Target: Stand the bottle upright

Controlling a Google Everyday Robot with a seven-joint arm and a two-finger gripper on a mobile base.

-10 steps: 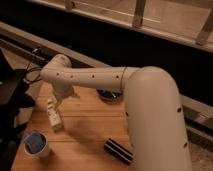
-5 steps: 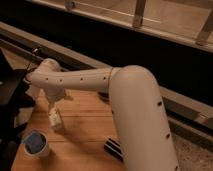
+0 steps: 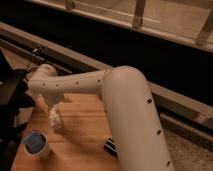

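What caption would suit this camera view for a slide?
Robot hand right over the small white bottle on a wooden table, white cup nearby.

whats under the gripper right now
The white bottle is right below the gripper, over the left part of the wooden table. The gripper covers the bottle's top; whether it is gripping it cannot be told.

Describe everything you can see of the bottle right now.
The bottle is small, white and plastic-looking, with faint darker marks on its side. It lies on its side on the wooden table, near the left side. Its top is hidden under the gripper, which hangs right over it; whether it is gripped cannot be told. The white cup sits apart from it, nearer the camera.
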